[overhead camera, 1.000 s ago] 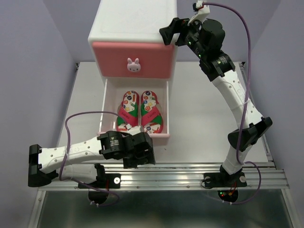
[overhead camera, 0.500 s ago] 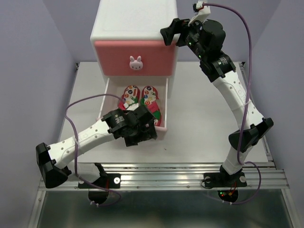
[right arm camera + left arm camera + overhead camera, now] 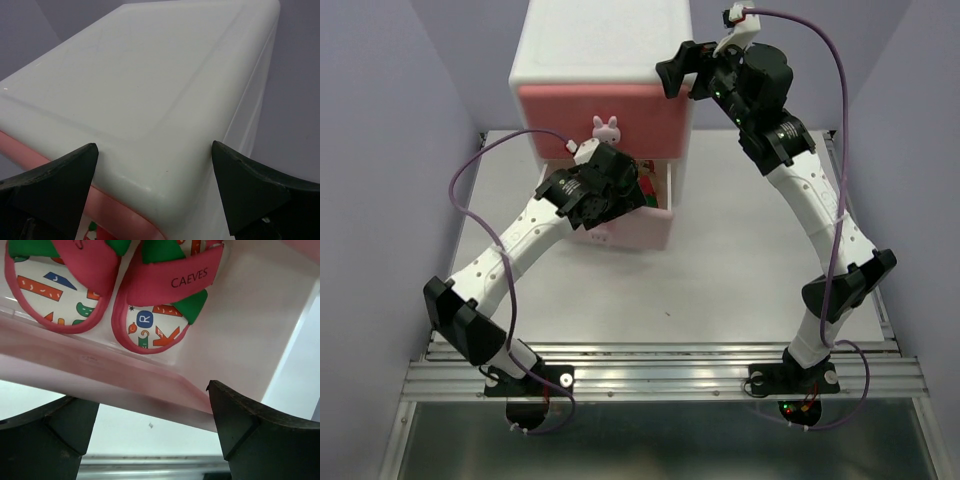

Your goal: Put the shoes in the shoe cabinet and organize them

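Lower drawer (image 3: 640,231) slid mostly in; left gripper (image 3: 152,397) follows it.

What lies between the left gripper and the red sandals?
The left wrist view shows only the lower drawer's pale pink front wall between the left gripper and the red sandals.

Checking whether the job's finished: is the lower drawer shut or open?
Open, part way: the lower drawer juts out from the cabinet, and the red sandals inside it show in the left wrist view.
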Controlling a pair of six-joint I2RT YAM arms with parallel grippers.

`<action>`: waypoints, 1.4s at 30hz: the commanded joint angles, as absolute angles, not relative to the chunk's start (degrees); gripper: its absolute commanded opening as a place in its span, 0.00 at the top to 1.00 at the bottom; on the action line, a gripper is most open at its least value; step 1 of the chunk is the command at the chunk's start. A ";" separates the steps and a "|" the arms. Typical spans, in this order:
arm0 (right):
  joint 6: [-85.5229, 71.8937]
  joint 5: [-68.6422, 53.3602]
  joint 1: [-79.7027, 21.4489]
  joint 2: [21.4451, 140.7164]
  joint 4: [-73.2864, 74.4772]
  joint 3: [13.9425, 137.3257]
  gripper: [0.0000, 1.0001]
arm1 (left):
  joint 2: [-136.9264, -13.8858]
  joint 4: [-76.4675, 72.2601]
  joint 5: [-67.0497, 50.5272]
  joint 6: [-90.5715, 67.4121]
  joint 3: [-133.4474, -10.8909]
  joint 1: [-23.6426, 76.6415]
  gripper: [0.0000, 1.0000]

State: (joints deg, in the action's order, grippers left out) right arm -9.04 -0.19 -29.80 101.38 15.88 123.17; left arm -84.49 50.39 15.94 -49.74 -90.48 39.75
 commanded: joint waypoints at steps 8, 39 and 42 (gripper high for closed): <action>-5.54 -0.70 -30.94 102.22 29.00 118.39 0.00 | -95.44 25.75 22.41 -47.55 -97.02 37.44 0.02; -7.73 -2.99 -30.94 99.58 28.12 114.08 0.00 | -76.25 26.02 22.48 -53.27 -68.43 42.73 0.06; -8.17 -3.16 -30.94 99.67 28.30 114.70 0.00 | -81.98 24.62 24.52 -52.31 -73.99 39.56 0.06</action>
